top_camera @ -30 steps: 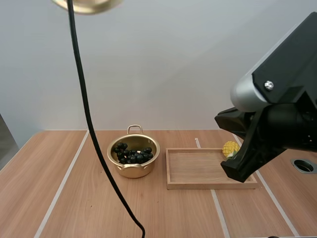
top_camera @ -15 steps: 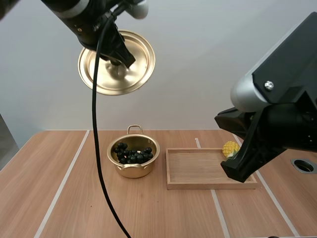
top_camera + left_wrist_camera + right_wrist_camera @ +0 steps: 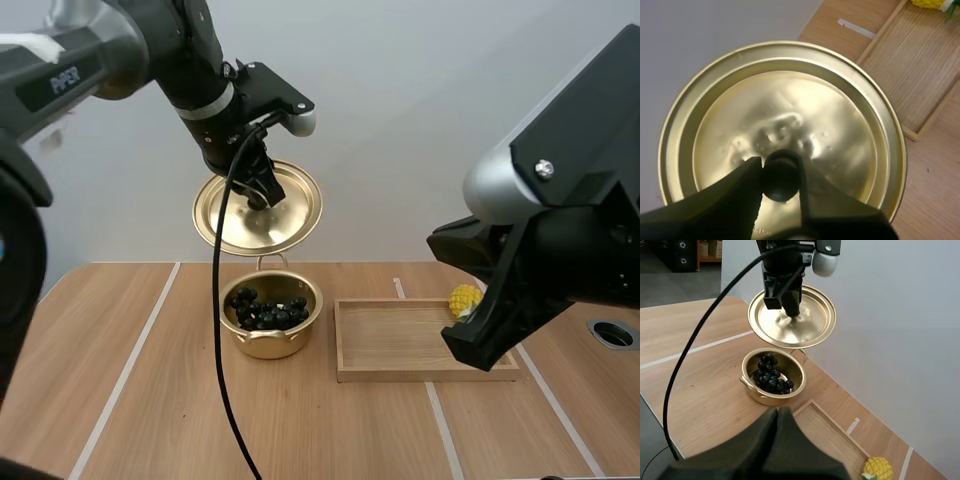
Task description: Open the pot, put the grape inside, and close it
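Left claw pinches the knob of the lid — tilted in the air just above the pot. Grapes lie inside the pot, left of the tray; right claw pressed together, near right.

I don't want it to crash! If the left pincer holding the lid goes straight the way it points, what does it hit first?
The left pincer grips the lid by its knob. Pushed on, the lid would probably meet the pot, grapes inside; depth is unclear.
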`<action>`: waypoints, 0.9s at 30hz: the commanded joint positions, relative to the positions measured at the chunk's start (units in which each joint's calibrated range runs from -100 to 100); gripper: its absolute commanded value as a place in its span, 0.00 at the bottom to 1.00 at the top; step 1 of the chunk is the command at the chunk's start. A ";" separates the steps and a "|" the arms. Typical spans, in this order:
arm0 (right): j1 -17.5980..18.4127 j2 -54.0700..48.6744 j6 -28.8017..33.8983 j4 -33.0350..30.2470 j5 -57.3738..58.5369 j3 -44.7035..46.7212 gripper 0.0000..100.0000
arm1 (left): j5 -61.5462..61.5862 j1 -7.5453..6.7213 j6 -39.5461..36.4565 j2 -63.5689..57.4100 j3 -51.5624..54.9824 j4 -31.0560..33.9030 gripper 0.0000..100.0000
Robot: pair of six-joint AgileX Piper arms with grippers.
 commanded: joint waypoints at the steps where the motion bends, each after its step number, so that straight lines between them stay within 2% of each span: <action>1: -0.16 -0.62 -0.23 -0.32 0.00 0.18 0.00 | 0.00 -0.16 1.04 2.65 0.51 -1.32 0.00; 17: -0.16 -0.62 -0.23 -0.72 0.00 0.18 0.00 | 0.00 -0.16 3.50 16.85 1.09 -1.43 0.00; 27: -0.16 -0.62 -0.23 -1.88 0.00 0.18 0.00 | 0.00 -0.16 5.59 19.05 6.69 -2.32 0.00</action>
